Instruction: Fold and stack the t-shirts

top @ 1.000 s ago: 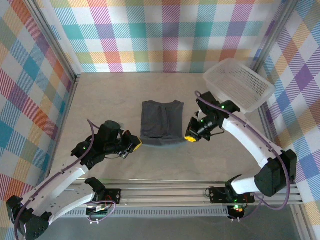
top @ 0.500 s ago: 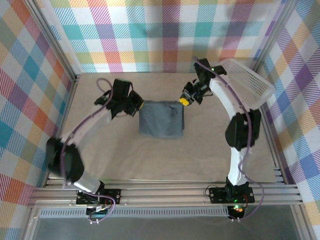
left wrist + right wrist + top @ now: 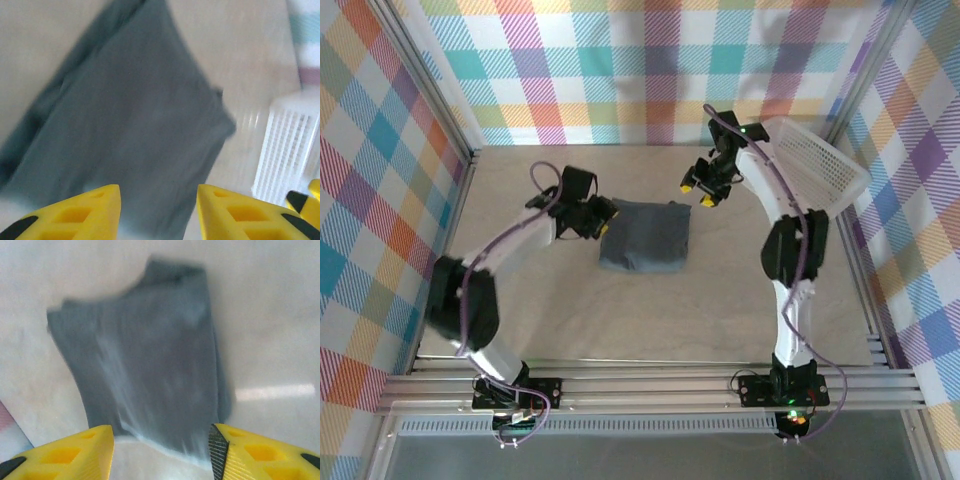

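**Folded shirt flat at mid-counter, both pincers spread**

From above: pale beige matte counter carrying a dark charcoal-grey soft-fabric t-shirt, folded to a rough rectangle. White perforated plastic basket at the far right corner. At the shirt's far left corner, left pincer; just off its far right corner, right pincer. From the left wrist alone: the basket's slatted wall beyond blurred cloth. From both wrists: yellow wedge-shaped fingers apart, gripping nothing.
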Available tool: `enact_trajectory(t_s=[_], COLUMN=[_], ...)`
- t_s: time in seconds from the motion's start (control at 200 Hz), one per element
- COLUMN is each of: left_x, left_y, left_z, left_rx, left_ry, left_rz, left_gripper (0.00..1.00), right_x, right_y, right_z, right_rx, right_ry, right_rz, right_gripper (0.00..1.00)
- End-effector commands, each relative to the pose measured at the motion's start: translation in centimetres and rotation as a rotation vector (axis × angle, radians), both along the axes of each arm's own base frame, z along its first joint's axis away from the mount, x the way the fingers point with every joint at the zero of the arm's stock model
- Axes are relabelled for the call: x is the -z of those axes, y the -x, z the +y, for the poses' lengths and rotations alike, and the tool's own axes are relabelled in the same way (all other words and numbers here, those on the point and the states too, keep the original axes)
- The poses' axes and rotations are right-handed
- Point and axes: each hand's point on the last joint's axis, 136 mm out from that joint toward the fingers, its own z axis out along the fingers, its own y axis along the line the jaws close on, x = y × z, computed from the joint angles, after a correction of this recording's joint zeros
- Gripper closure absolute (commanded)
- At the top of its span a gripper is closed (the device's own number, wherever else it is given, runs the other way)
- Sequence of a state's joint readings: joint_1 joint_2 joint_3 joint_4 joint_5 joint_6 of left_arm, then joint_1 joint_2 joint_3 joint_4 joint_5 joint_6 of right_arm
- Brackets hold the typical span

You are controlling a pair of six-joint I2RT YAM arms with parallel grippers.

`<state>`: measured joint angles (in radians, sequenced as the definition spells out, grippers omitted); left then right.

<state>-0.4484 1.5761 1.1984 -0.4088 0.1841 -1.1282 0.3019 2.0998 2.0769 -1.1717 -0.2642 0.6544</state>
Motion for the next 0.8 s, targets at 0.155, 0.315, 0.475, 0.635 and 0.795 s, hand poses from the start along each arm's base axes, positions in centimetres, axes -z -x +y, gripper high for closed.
enact_trajectory(t_s=[0.155, 0.315, 0.475, 0.635, 0.795], left_x=[3.3, 5.4, 7.0, 9.5, 11.1], left_y=[6.3, 5.4, 3.5, 2.9, 1.0], left_z=[-8.1, -12.5, -14.9, -15.7, -15.0], left_rx=[-0.15, -0.234, -0.274, -0.319, -0.384], left_ry=[0.261, 0.354, 0.361, 0.327, 0.318], left_rz=[0.008, 0.012, -0.002, 0.045, 0.016], left_gripper=[0.37, 0.34, 0.33, 0.37, 0.76], right_x=[-1.2, 0.5, 0.6, -0.1, -0.6], right_y=[10.8, 14.9, 16.7, 17.4, 17.6], right_z=[-0.3, -1.0, -1.4, -1.6, -1.7], right_rx=[-0.009, 0.039, 0.026, 0.004, 0.01], right_ry=[-0.249, -0.327, -0.321, -0.321, -0.328], right_rz=[-0.228, -0.189, -0.176, -0.176, -0.183], right_gripper=[0.42, 0.41, 0.41, 0.41, 0.42])
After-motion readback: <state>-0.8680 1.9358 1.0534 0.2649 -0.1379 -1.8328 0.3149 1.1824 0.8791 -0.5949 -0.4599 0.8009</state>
